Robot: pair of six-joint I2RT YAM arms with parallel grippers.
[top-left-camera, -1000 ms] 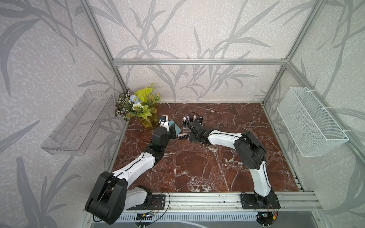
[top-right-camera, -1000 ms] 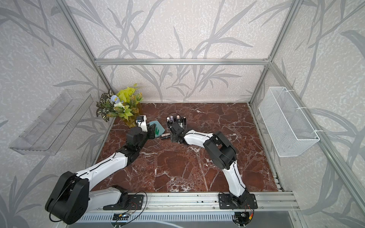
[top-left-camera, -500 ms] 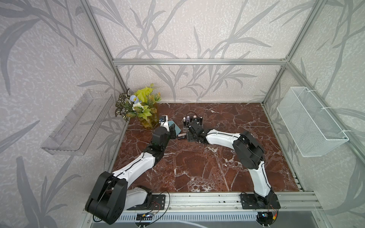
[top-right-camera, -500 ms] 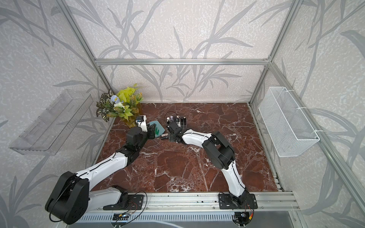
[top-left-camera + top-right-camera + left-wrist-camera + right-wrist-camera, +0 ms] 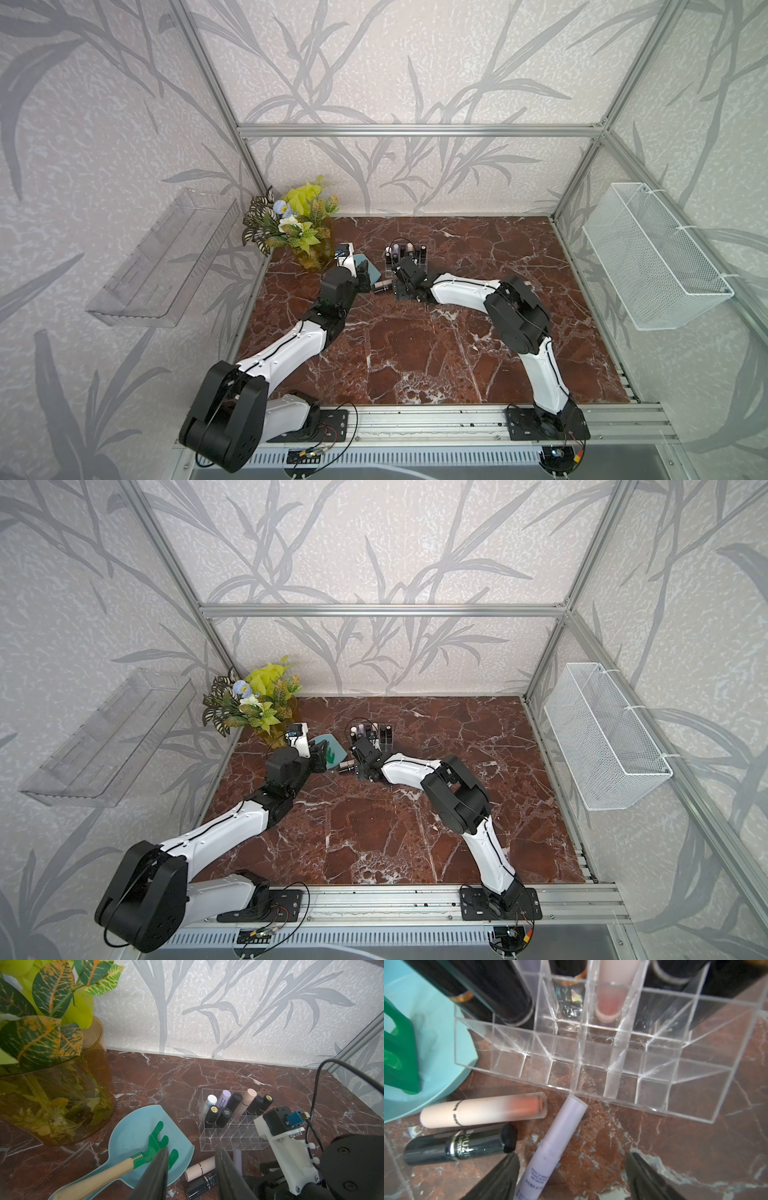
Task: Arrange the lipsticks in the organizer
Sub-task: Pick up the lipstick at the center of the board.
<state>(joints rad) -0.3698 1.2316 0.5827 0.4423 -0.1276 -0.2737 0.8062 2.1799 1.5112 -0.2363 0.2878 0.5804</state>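
The red marble tabletop point(image 5: 415, 353) carries the clear organizer point(image 5: 390, 268) just above centre in both top views, with several lipsticks point(image 5: 234, 1103) standing in its back rows. The right gripper point(image 5: 572, 1156) is spread wide around a lying lilac lipstick point(image 5: 556, 1142), not clamping it. The left gripper point(image 5: 193, 1149) is narrowly parted and empty.

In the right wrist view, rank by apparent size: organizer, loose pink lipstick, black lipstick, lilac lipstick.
1. organizer
2. pink lipstick, black lipstick, lilac lipstick: too alike to rank; lilac runs off frame.
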